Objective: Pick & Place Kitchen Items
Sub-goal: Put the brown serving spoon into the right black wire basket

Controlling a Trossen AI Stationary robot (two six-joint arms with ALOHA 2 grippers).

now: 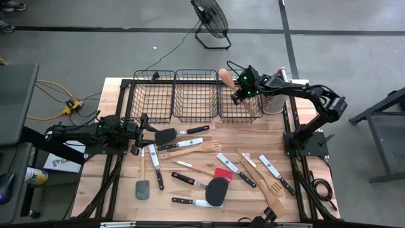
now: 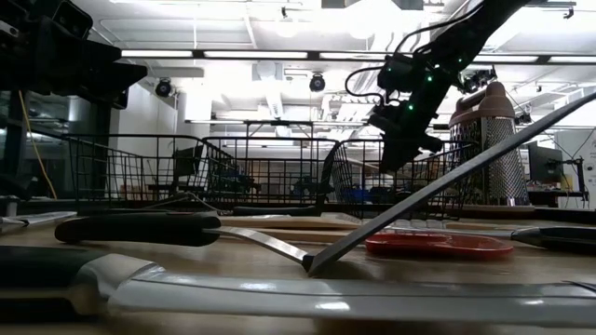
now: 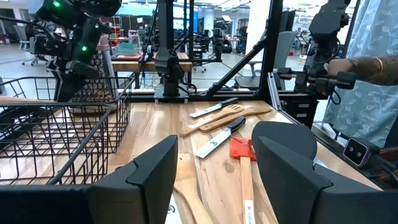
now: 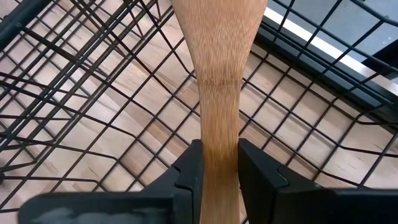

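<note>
I have the right gripper (image 1: pixel 241 90) clamped on the neck of a pale wooden spoon (image 1: pixel 226 78), holding it over the right-hand wire basket (image 1: pixel 237 114) at the back of the table. The spoon's long axis runs from the fingers (image 4: pixel 188 177) out toward its rounded end, which pokes over the basket's far rim, so as I judge it the drop hinges on tipping that end down inside the wires. My left gripper (image 1: pixel 138 130) waits open, raised above the table's left edge, beside a black spatula (image 1: pixel 166 135) and well apart from the basket.
</note>
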